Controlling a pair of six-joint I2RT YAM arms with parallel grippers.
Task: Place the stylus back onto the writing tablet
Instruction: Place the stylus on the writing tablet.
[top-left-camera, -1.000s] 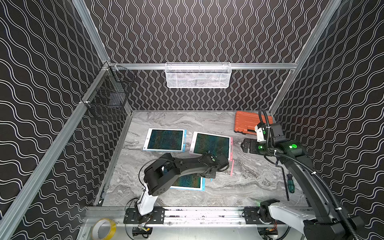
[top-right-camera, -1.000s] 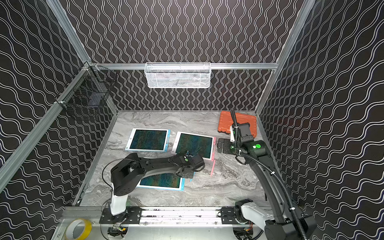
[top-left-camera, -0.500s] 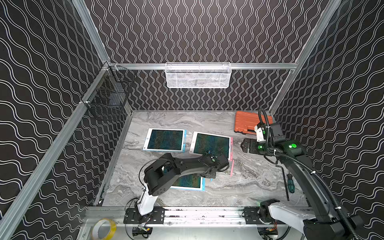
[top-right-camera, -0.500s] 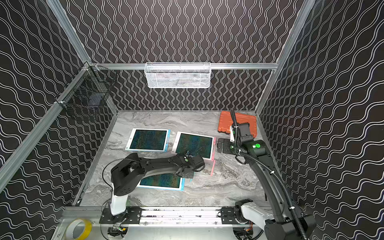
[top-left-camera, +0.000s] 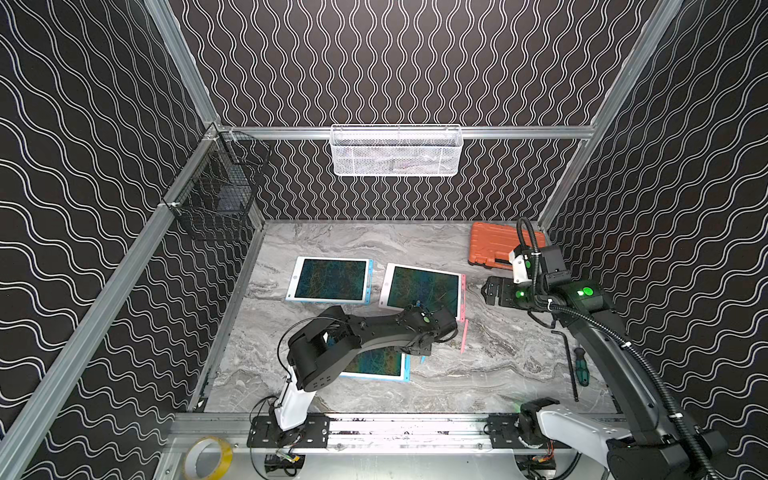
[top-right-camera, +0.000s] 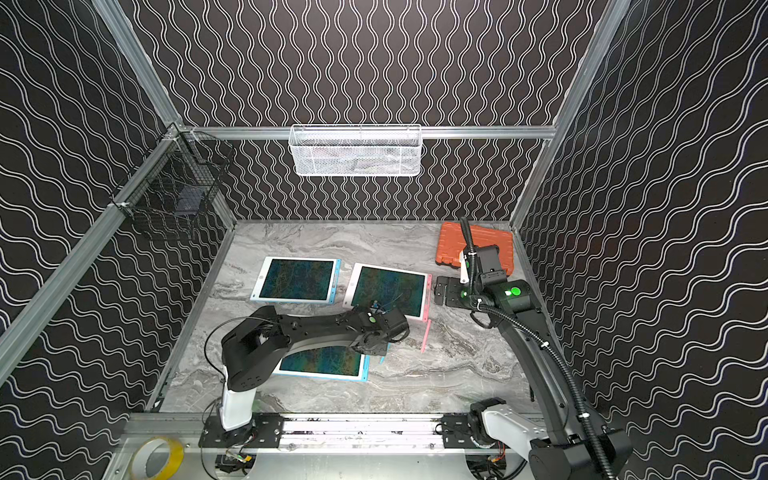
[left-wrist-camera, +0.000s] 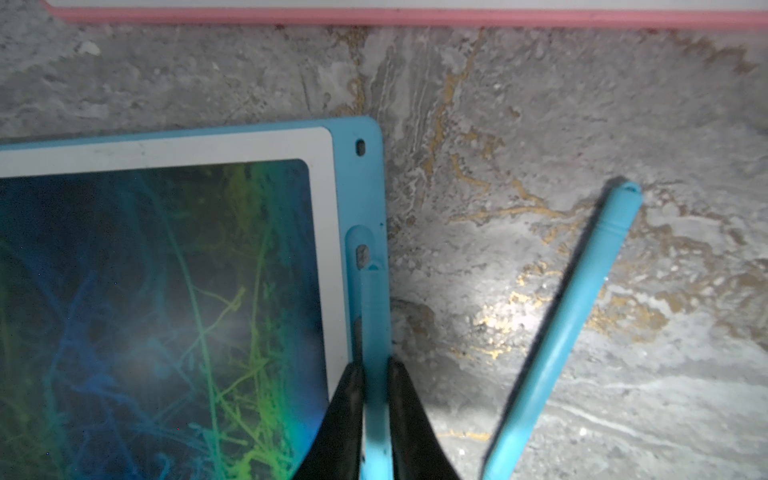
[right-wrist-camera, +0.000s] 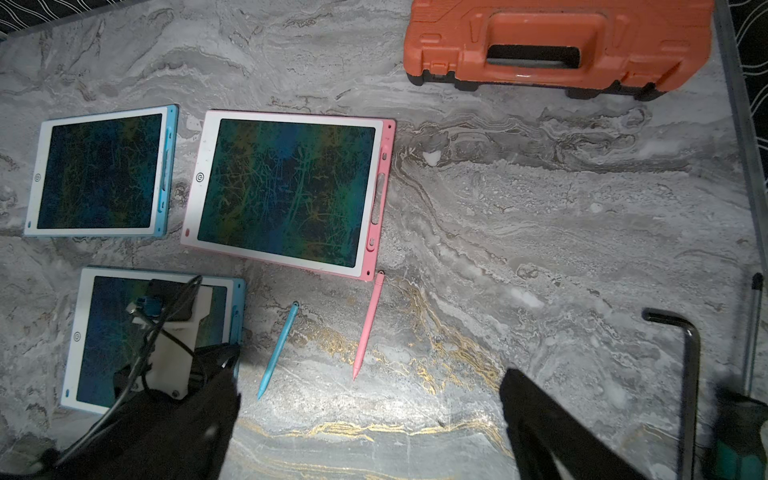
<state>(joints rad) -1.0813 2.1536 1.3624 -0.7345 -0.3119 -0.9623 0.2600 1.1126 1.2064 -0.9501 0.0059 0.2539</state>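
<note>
on my left wrist feed the left gripper (left-wrist-camera: 376, 374) has its fingers (left-wrist-camera: 347, 399) clenched on a blue stylus (left-wrist-camera: 374, 307). the stylus lies along the slot in the side edge of the near tablet (left-wrist-camera: 166, 145), with its end up by the slot's oval hole. i can't tell whether it's fully seated. a loose stylus (left-wrist-camera: 569, 324), also blue, lies flat on the table (left-wrist-camera: 478, 124) just beside that edge, angled away and not touching it.

in a top view the left arm (top-left-camera: 374, 332) reaches low across the near tablet, and its wrist hides the grip from above.

the right gripper (right-wrist-camera: 370, 374) hangs above the table with its fingers (right-wrist-camera: 540, 415) spread wide and nothing between them. in both top views it sits beside the pink tablet, well apart from the left gripper.

the right wrist feed shows the pink tablet (right-wrist-camera: 286, 191) next to a far tablet (right-wrist-camera: 99, 170). a pink stylus (right-wrist-camera: 368, 328) lies on the table with one end just at the pink tablet's corner. an orange case (right-wrist-camera: 557, 45) sits at the back. a hex key (right-wrist-camera: 690, 374) and a screwdriver (top-left-camera: 582, 371) lie near the right wall.
</note>
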